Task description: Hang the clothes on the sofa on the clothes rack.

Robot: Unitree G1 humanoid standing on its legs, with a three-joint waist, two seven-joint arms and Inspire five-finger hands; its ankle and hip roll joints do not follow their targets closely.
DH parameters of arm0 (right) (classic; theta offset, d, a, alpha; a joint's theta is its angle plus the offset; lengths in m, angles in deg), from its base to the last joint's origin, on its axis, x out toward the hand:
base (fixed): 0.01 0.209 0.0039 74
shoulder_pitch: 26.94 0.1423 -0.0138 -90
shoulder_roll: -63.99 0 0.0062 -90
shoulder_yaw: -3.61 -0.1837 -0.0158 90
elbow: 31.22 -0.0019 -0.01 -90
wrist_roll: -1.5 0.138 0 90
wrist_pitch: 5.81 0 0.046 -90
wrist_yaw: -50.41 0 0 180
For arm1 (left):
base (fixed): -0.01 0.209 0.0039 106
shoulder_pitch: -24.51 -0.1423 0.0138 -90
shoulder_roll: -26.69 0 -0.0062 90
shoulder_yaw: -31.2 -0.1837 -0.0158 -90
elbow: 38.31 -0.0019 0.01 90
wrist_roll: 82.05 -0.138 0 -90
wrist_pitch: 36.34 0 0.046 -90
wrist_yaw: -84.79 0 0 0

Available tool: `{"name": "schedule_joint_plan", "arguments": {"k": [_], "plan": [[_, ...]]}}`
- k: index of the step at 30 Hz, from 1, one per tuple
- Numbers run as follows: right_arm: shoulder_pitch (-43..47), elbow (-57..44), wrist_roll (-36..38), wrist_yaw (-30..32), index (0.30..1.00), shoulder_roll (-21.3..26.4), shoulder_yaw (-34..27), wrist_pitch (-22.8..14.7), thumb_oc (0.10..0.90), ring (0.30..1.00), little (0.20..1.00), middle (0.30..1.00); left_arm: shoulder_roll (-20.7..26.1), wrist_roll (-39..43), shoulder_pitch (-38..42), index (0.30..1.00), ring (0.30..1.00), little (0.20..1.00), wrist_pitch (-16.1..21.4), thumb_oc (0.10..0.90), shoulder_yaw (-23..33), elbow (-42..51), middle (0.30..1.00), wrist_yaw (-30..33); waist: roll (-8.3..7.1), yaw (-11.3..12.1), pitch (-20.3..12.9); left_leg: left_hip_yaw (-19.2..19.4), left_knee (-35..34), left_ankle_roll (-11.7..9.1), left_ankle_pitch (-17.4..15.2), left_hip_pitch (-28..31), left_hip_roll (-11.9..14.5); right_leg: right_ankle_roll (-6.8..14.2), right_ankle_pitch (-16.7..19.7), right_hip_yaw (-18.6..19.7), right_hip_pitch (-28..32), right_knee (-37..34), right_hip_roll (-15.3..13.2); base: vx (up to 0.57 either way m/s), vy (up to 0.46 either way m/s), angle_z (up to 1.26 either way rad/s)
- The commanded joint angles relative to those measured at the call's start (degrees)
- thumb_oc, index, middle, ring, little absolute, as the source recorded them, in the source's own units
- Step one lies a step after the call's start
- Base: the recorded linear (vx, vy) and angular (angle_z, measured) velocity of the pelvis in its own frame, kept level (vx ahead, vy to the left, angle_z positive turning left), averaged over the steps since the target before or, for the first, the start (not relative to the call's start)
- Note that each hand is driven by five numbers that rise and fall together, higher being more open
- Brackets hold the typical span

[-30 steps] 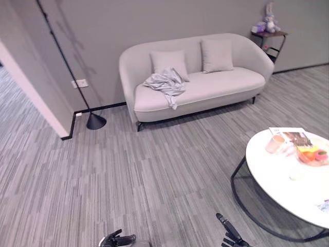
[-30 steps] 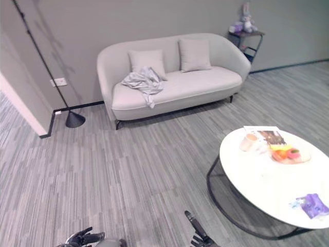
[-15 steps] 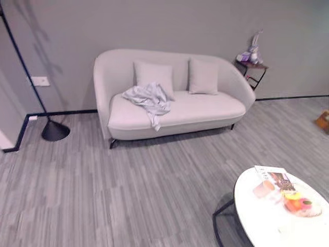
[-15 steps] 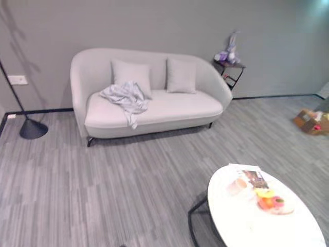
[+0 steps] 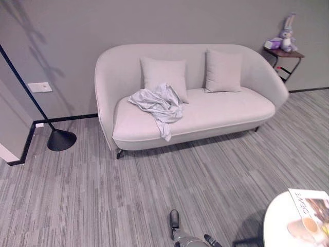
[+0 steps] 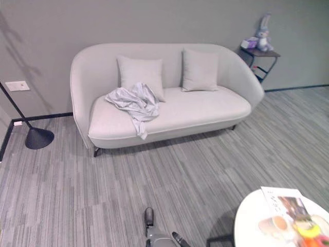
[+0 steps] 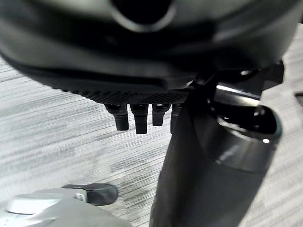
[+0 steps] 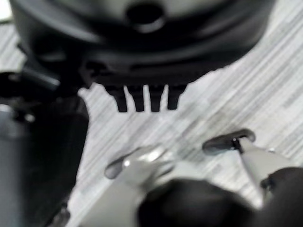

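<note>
Two cushions (image 5: pixel 163 74) lean against the back of a pale sofa (image 5: pixel 231 110) at the far wall. One grey garment (image 5: pixel 159 103), the thing to be hung, lies crumpled on the left part of the seat. It touches the left cushion, and one sleeve or corner trails over the front edge. It looks dropped rather than folded, so it should lift as a loose bundle from almost any fold.

Both hands are low and well apart from the sofa, with open floor between. The left hand (image 7: pixel 137 118) has its fingers straight in a row over the carpet and holds nothing. The right hand (image 8: pixel 142 101) is the same, fingers spread loosely and empty. They seem carried idle because the step in hand is the approach: the garment is not yet within reach.

At the near right, a round white table (image 6: pixel 247 226) bears a magazine (image 6: pixel 285 200), a cup (image 6: pixel 272 224) whose contents I cannot tell, and a dish of fruit (image 6: pixel 308 236). A small side table (image 6: pixel 259 52) at the far right carries a plush toy (image 6: pixel 264 23). A lamp base (image 5: pixel 61 140) stands to the left of the sofa.
</note>
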Motion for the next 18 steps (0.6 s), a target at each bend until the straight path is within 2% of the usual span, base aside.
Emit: {"name": "schedule_joint_plan", "arguments": {"k": [1,2,3,4,5,6,7,8,9,10,11,12,13,14,15,16,17,18], "plan": [[1.4,0.9,1.6,-1.0,0.9,-0.2,0.8,0.0,0.8,0.9,0.9,0.9,-0.8,-2.1,0.6,0.9,0.9,0.9,1.2,0.8,-0.2,-0.8,0.9,-0.5,-0.8,0.3,-1.7,0.0,0.9,0.7,0.3,-5.0,5.8,6.1,1.3,1.5,4.0,-0.8,-6.0,0.28,-0.164,0.74],[1.3,1.5,1.4,-0.9,0.9,0.1,0.5,0.3,0.8,0.9,0.9,0.9,-0.7,-2.0,0.5,0.9,0.9,0.9,1.1,0.8,-0.3,-0.7,0.9,-0.5,-0.52,0.2,-2.0,-0.3,1.3,0.3,0.9,-4.9,6.8,5.9,0.9,1.3,3.8,0.7,-5.2,0.55,-0.361,0.61],[0.8,2.7,0.6,-0.7,0.9,0.5,0.7,0.4,0.8,0.9,0.9,0.9,-0.6,-1.9,0.4,0.9,0.9,0.9,1.1,0.8,-0.5,-0.6,0.9,-0.4,0.01,0.1,-2.4,-1.6,3.0,-0.7,2.6,-4.9,9.1,5.0,-0.9,0.7,3.4,3.8,-3.5,0.51,-0.366,0.69],[0.8,2.9,0.2,-0.5,0.9,0.8,0.9,0.3,0.8,0.9,0.9,0.9,-0.7,-2.0,0.5,0.9,0.9,0.9,1.1,0.8,-0.8,-0.5,0.9,-0.4,0.31,0.0,-2.5,-2.0,4.4,-1.4,3.8,-5.5,10.2,4.6,-2.2,0.0,3.9,5.0,-2.9,0.61,-0.501,0.43],[0.8,2.8,-0.5,-0.2,0.9,1.0,1.5,0.0,0.8,0.9,0.9,0.9,-0.6,-1.9,0.7,0.9,0.9,0.9,1.2,0.8,-1.1,-0.1,0.9,-0.2,0.39,0.0,-2.5,-2.1,9.2,-2.7,7.5,-7.5,12.0,3.6,-4.4,-1.1,5.5,6.0,-2.2,0.34,-0.303,0.39],[0.8,2.9,-0.5,-0.2,0.9,1.0,1.5,0.0,0.8,0.9,0.9,0.9,-0.6,-1.9,0.7,0.9,0.9,0.9,1.2,0.8,-1.1,-0.1,0.9,-0.2,0.39,0.0,-2.5,-2.2,9.2,-2.7,7.5,-7.5,12.0,3.6,-4.4,-1.1,5.5,6.0,-2.2,0.35,-0.322,0.18],[0.9,2.8,-0.8,0.0,0.9,1.2,1.7,-0.3,0.8,0.9,0.9,0.9,-0.8,-1.5,1.0,0.9,0.9,0.9,1.2,0.8,-1.3,0.3,0.9,0.0,0.2,-0.1,-2.4,-1.9,13.1,-3.2,10.2,-9.3,12.7,2.9,-5.4,-1.5,7.1,5.7,-1.9,0.34,-0.328,0.26],[1.3,2.5,-0.6,0.5,0.9,1.6,1.8,-0.8,0.8,0.9,0.9,0.9,-0.9,-1.5,1.3,0.9,0.9,0.9,1.2,0.8,-1.7,1.0,0.9,0.2,-0.84,0.1,-1.9,0.2,21.7,-3.0,14.8,-13.3,13.6,1.4,-6.4,-1.9,10.1,4.7,-1.7,0.43,-0.443,0.28],[1.7,2.4,-0.5,0.7,0.9,1.7,1.9,-1.1,0.8,0.9,0.9,0.9,-1.1,-2.1,1.4,0.9,0.9,0.9,1.2,0.8,-2.4,1.7,0.9,0.3,-1.54,0.0,-1.5,2.5,26.6,-2.6,16.9,-15.7,14.6,0.5,-6.8,-2.0,11.6,4.2,-1.7,0.3,-0.326,0.26],[1.7,2.4,-0.5,0.7,0.9,1.7,1.9,-1.1,0.8,0.9,0.9,0.9,-1.1,-2.1,1.4,0.9,0.9,0.9,1.2,0.8,-2.4,1.7,0.9,0.3,-1.47,0.1,-1.5,2.5,26.9,-2.6,16.8,-15.8,14.7,0.5,-6.8,-2.0,11.6,4.2,-1.6,0.19,-0.264,0.07],[2.3,2.0,-0.6,1.1,0.9,2.0,2.2,-1.4,0.8,0.9,0.9,0.9,-1.0,-2.9,1.6,0.9,0.9,0.9,1.2,0.8,-3.3,2.8,0.9,0.8,-2.42,0.2,-0.8,5.5,31.9,-1.9,19.0,-18.4,16.8,-0.5,-7.2,-2.2,12.8,4.0,-1.7,0.26,-0.325,0.01],[3.5,1.9,-0.7,2.0,0.9,2.5,2.6,-1.4,0.8,0.9,0.9,0.9,-0.9,-3.2,2.1,0.9,0.9,0.9,1.2,0.8,-4.2,3.8,0.9,1.1,-3.57,0.7,-0.2,11.8,35.3,-0.2,17.7,-21.4,19.9,-1.4,-8.0,-2.4,14.8,3.4,-2.3,0.26,-0.322,0.05],[3.5,1.9,-0.7,2.0,0.9,2.5,2.6,-1.4,0.8,0.9,0.9,0.9,-0.9,-3.2,2.1,0.9,0.9,0.9,1.2,0.8,-4.2,3.8,0.9,1.1,-3.48,0.9,-0.1,11.9,35.6,-0.2,17.5,-21.4,20.0,-1.4,-8.0,-2.3,14.8,3.4,-2.2,0.26,-0.214,0.23],[4.5,1.3,-0.5,2.5,0.9,3.2,2.9,-1.6,0.8,0.9,0.9,0.9,-1.0,-2.6,2.4,0.9,0.9,0.9,1.4,0.8,-4.4,4.2,0.9,1.3,-3.68,1.7,0.5,13.8,36.8,0.2,14.9,-24.3,19.1,-1.5,-8.3,-2.0,16.5,3.0,-2.7,0.25,-0.044,-0.04],[5.4,-1.2,-1.7,2.8,0.9,3.4,4.4,-2.3,0.8,0.9,0.9,0.9,-1.0,-1.3,2.6,0.9,0.9,0.9,1.6,0.8,-3.9,4.6,0.9,1.6,-3.23,3.1,1.0,14.5,34.7,0.1,11.4,-29.5,13.2,-1.1,-9.0,-1.1,18.6,1.8,-3.0,0.33,-0.035,-0.22],[5.6,-3.2,-3.3,2.8,0.9,3.3,5.8,-2.8,0.8,0.9,0.9,0.9,-0.9,-0.9,2.7,0.9,0.9,0.9,1.9,0.8,-3.5,4.4,0.9,1.9,-2.96,3.8,1.1,14.6,30.6,-0.2,10.4,-30.7,11.3,-0.6,-9.4,-0.8,19.5,1.3,-3.1,0.23,0.007,-0.41],[5.6,-3.3,-3.3,2.8,0.9,3.3,5.8,-2.8,0.8,0.9,0.9,0.9,-0.9,-0.9,2.7,0.9,0.9,0.9,1.9,0.8,-3.5,4.4,0.9,1.9,-3.14,3.7,0.9,14.7,30.2,-0.2,10.7,-30.7,11.1,-0.6,-9.4,-0.8,19.3,1.3,-3.3,0.17,0.019,-0.29],[5.8,-6.3,-5.5,3.0,0.9,3.2,7.7,-3.7,0.8,0.9,0.9,0.9,-1.0,-0.5,2.7,0.9,0.9,0.9,2.4,0.8,-3.4,4.4,0.9,2.3,-2.83,4.3,1.2,14.9,24.6,-0.6,11.2,-31.7,9.6,-0.3,-10.0,-0.9,20.2,0.9,-3.2,0.22,0.026,-0.39]]}}
